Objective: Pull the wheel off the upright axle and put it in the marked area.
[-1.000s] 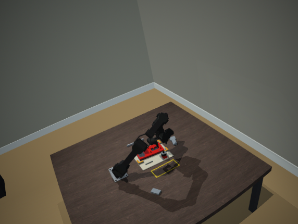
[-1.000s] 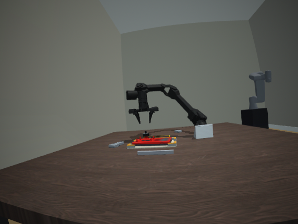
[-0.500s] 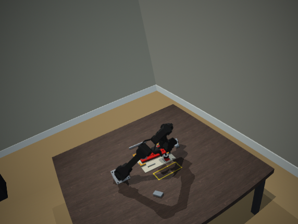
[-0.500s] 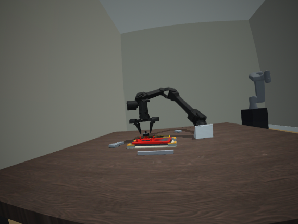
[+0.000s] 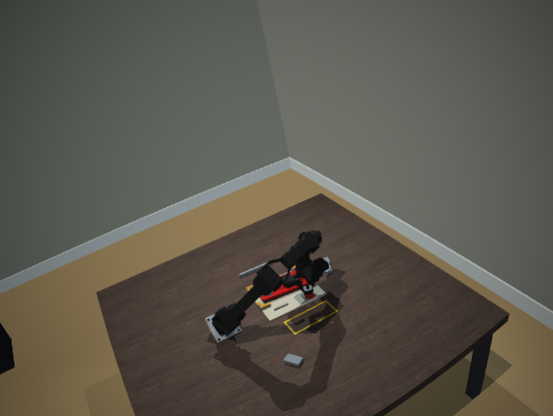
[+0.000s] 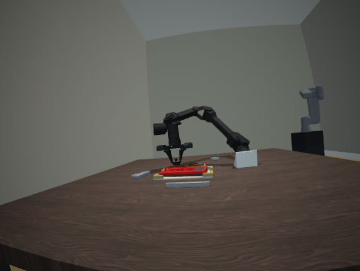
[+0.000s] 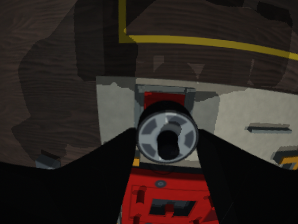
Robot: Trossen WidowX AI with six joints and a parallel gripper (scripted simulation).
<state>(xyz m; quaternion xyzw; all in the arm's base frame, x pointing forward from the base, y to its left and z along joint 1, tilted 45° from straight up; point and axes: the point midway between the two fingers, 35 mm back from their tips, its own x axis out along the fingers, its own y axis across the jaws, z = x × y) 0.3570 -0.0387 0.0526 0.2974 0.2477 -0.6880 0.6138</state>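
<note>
The black two-fingered tool (image 7: 168, 137) hangs pointing straight down over the small grey spoked wheel with its dark tyre (image 7: 168, 137), which sits on its upright axle on the cream-coloured base plate (image 7: 248, 112). Its dark fingers flank the wheel on either side, part-way closed, and it's honestly hard to tell whether they're pinching it. The yellow-outlined rectangular marked area (image 5: 310, 316) on the dark wood desk (image 5: 396, 300) lies just beyond the tool, with the flat red block (image 7: 168, 199) on the near side of the wheel.
</note>
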